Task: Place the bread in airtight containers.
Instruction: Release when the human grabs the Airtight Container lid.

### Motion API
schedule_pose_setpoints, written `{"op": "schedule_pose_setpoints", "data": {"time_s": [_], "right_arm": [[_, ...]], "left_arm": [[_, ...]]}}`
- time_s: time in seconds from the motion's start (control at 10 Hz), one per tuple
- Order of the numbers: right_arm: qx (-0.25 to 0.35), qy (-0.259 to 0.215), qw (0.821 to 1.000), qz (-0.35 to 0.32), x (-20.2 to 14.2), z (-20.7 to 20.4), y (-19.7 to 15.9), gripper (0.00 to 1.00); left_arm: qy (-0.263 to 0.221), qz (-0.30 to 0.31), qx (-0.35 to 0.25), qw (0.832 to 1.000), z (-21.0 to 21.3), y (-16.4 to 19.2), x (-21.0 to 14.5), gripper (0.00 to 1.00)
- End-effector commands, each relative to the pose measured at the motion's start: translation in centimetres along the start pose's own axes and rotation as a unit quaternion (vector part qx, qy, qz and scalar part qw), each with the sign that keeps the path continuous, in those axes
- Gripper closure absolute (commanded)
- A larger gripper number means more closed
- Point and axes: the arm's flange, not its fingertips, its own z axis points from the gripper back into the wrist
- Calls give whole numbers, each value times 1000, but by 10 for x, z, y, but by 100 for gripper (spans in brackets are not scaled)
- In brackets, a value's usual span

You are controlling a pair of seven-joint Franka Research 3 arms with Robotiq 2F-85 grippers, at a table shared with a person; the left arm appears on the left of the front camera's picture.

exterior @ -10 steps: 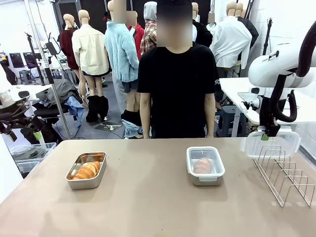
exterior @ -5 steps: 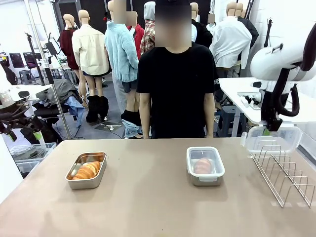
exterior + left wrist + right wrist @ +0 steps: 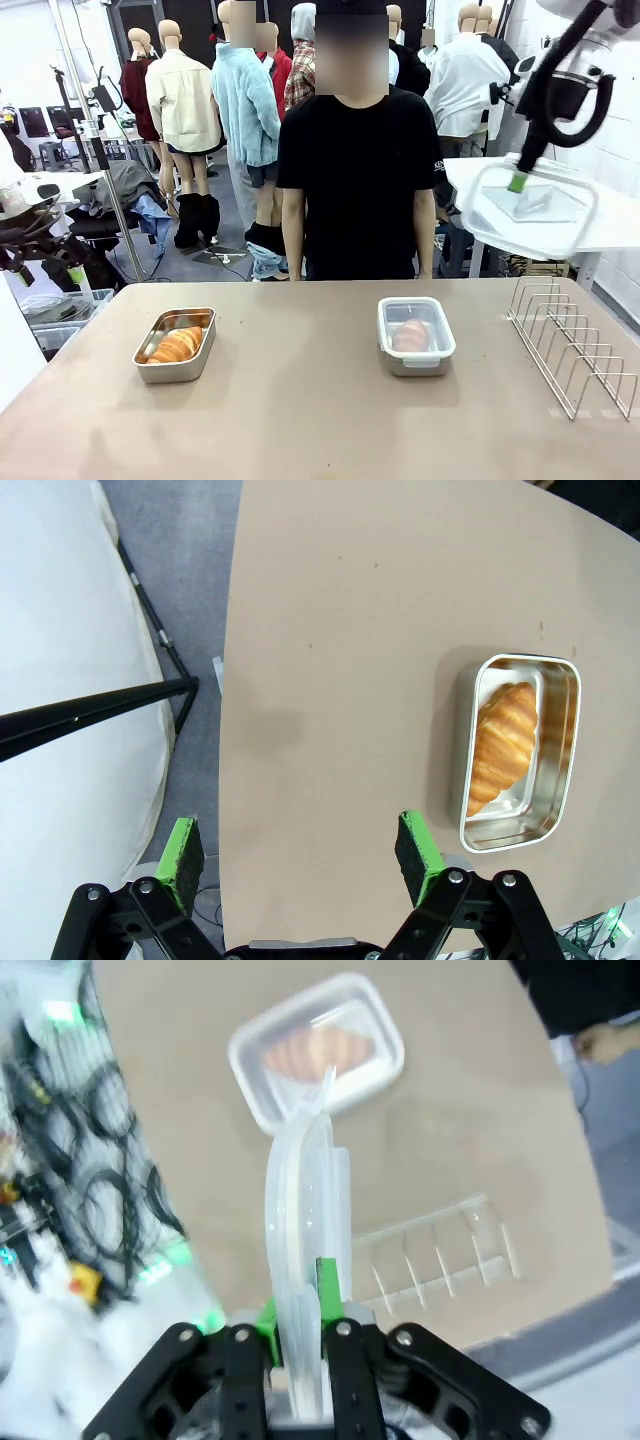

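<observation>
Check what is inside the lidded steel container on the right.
Under its clear plastic lid, the closed rectangular steel container holds one golden-brown croissant, blurred through the plastic. The container's floor beneath it is covered.

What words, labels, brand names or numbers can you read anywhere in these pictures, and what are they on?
No text can be read.
Person's black T-shirt: small pale mark at one sleeve edge, too small to read.
Steel containers, clear lid held in the right end effector, wire rack and left end effector: no print visible.
</observation>
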Motion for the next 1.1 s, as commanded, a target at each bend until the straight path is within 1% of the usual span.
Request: {"op": "schedule_pose_setpoints", "data": {"time_s": [0.0, 0.1, 0.2, 0.3, 0.4, 0.6, 0.7, 1.0], "right_arm": [[15, -113, 989, -97, 41, 19, -56, 100], [18, -144, 981, -126, 52, 21, -70, 100], [6, -145, 976, -161, 55, 21, -86, 100], [6, -154, 971, -180, 56, 20, -97, 100], [9, -151, 970, -188, 55, 18, -102, 100], [15, -134, 975, -177, 52, 14, -106, 100], [7, -153, 972, -181, 47, 5, -103, 100], [7, -153, 972, -181, 47, 5, -103, 100]], "left_arm": [[-5, 1, 0, 1000, 0, 2, -2, 0], [-5, 1, 0, 1000, 0, 2, -2, 0], [-5, 1, 0, 1000, 0, 2, -2, 0], [-5, 1, 0, 1000, 0, 2, -2, 0], [-5, 1, 0, 1000, 0, 2, -2, 0], [-5, 1, 0, 1000, 0, 2, -2, 0], [-5, 1, 0, 1000, 0, 2, -2, 0], [-5, 1, 0, 1000, 0, 2, -2, 0]]}}
